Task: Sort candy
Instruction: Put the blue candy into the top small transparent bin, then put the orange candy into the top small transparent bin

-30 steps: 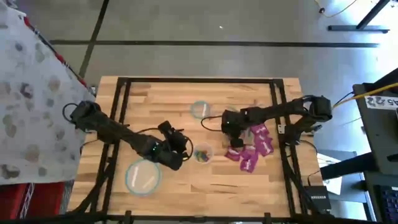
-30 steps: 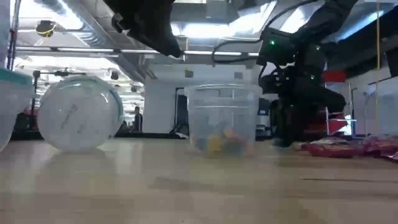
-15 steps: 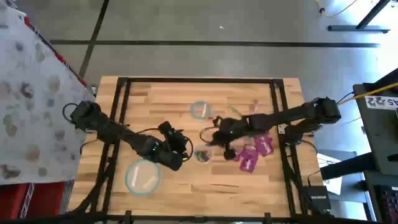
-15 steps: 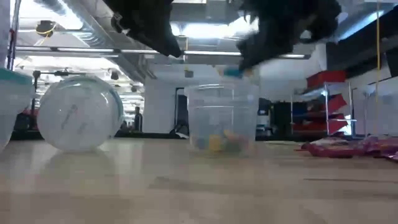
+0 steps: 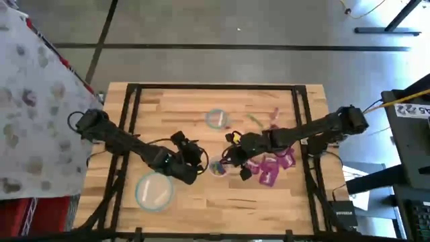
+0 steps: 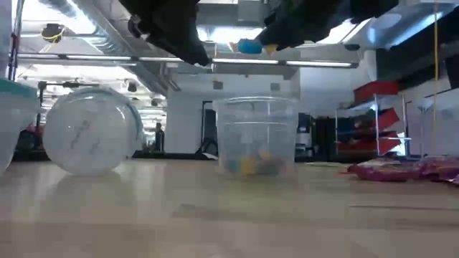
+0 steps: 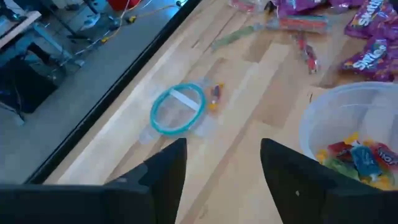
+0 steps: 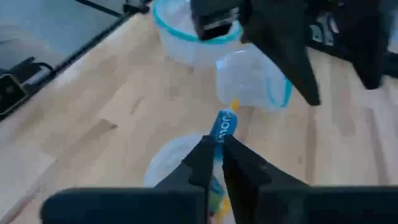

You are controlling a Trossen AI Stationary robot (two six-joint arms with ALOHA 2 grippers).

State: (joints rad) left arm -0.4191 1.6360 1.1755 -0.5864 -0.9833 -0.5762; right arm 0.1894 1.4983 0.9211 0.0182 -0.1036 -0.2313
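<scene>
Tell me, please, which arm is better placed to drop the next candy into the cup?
The right. Its claw is shut on a blue candy directly above the cup. The left claw is open, empty, beside the cup.

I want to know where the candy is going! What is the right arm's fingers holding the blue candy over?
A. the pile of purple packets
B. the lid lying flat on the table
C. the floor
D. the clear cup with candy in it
D: the right gripper pinches a blue candy just above the clear cup, which already has colourful candy at its bottom.
</scene>
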